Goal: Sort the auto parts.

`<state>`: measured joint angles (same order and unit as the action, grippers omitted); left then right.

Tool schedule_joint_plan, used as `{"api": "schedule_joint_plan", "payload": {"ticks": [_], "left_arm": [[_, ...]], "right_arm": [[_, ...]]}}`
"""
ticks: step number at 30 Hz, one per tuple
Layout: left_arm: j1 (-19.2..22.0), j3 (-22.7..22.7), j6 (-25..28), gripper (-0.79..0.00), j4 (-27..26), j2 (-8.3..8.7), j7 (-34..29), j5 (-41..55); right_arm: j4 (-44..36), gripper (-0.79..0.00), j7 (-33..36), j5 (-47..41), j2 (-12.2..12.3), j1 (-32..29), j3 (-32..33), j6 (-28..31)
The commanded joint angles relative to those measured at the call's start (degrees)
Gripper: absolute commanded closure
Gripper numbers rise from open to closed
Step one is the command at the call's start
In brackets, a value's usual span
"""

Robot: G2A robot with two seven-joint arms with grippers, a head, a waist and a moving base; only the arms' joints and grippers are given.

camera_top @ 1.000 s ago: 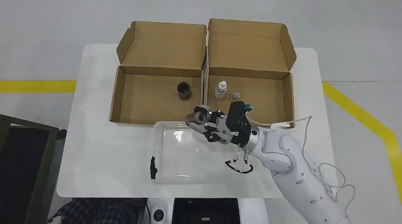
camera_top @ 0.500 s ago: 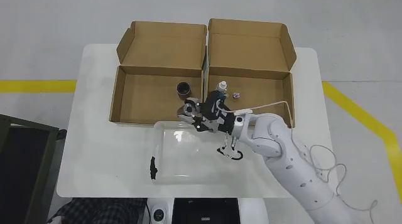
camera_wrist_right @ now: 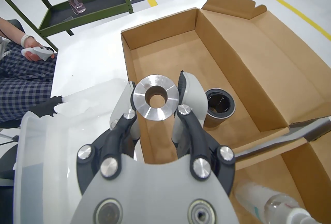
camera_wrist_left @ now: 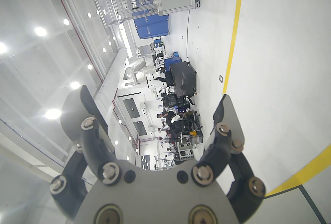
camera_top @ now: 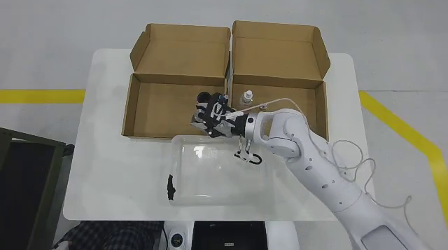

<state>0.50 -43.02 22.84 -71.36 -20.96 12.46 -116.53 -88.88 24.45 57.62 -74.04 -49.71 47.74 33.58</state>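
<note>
1. You can see the left box (camera_top: 130,113) standing open on the white table (camera_top: 105,110), with its flaps up.
2. A clear bin (camera_top: 183,180) sits right by the near wall of the left box. A small black piece (camera_top: 169,187) lies at the bin's rim, well in front of the left box.
3. A black ring part (camera_wrist_right: 219,106) stands upright on the floor of the left box, near the wall it shares with the right box (camera_top: 320,110).
4. The right box touches the left box, side by side. A little white bottle (camera_top: 246,97) stands in it, just past the shared wall.
5. Your right arm comes in from the right box's side. It crosses the bin's corner and ends high over the near wall of the left box.
6. The right claw (camera_wrist_right: 156,98) is clenched on a shiny metal ring (camera_wrist_right: 165,108). One finger presses each side, and the hole faces the wrist camera.
7. You hold the metal ring up over the near end of the left box. The black ring part is just beside one finger, not touching it.
8. Your left claw (camera_wrist_left: 155,106) is spread wide with nothing in it. It points out at the room.
</note>
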Motion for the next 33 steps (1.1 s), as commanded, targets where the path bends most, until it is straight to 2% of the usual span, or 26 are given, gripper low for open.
{"api": "schedule_joint_plan", "payload": {"ticks": [1,16,33], "left_arm": [[0.0,0.0,0.0,-0.785,0.0,0.0,0.0,0.0],[0.0,0.0,0.0,-0.785,0.0,0.0,0.0,0.0],[0.0,0.0,0.0,-0.785,0.0,0.0,0.0,0.0]], "right_arm": [[0.83,0.0,0.66,0.69,-0.22,0.91,-0.55,-0.35],[7.86,0.0,5.49,1.11,-2.78,7.91,-6.13,0.34],[13.88,0.0,7.7,2.25,-5.19,11.39,-9.91,-0.36]]}}
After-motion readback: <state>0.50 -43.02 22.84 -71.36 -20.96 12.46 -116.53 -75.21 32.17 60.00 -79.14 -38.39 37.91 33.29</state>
